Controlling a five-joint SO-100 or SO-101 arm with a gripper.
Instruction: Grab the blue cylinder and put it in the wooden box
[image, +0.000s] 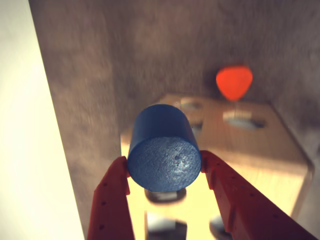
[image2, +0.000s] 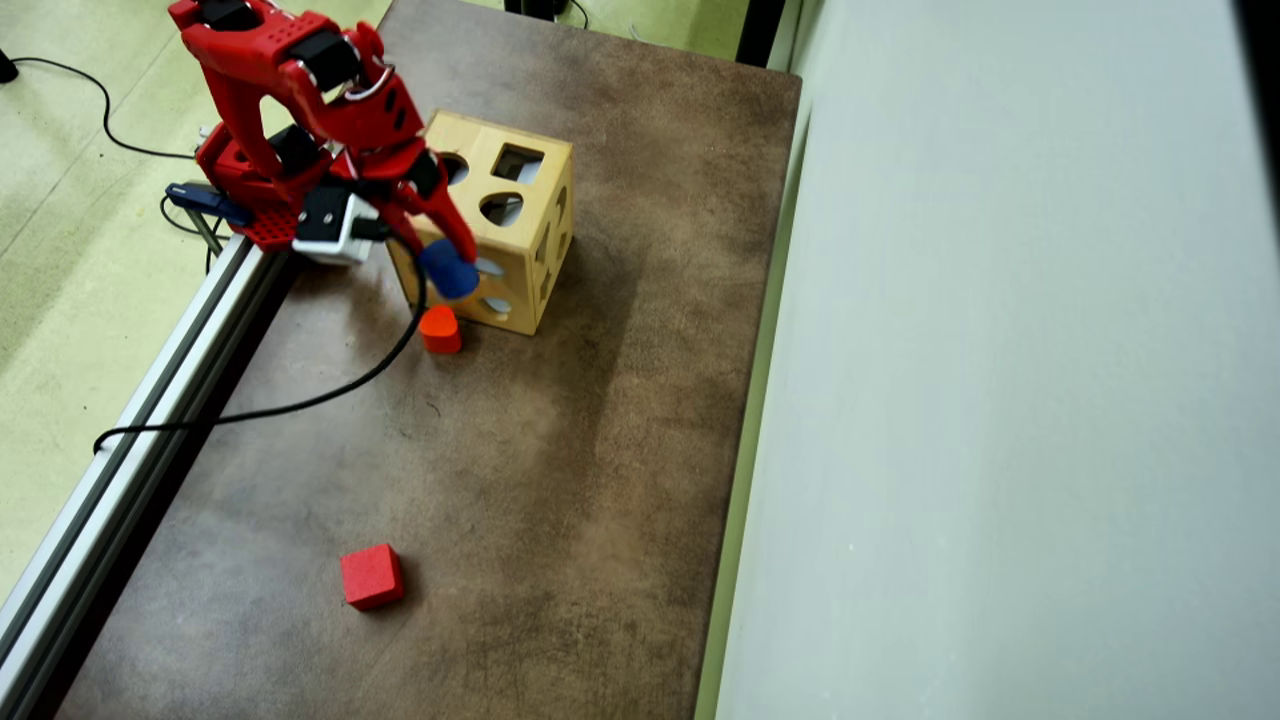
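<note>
My red gripper (image: 164, 165) is shut on the blue cylinder (image: 164, 149), one finger on each side, flat end facing the wrist camera. It holds the cylinder in the air above the wooden box (image: 270, 145), a light-wood cube with round and shaped holes in its faces. In the overhead view the gripper (image2: 450, 262) and cylinder (image2: 449, 271) hang over the box's (image2: 530, 215) near left edge, above the front face.
A red-orange rounded block (image2: 440, 329) stands on the brown table just in front of the box; it also shows in the wrist view (image: 234, 81). A red cube (image2: 371, 576) lies far forward. A black cable (image2: 300, 402) and an aluminium rail (image2: 130, 400) run along the left edge.
</note>
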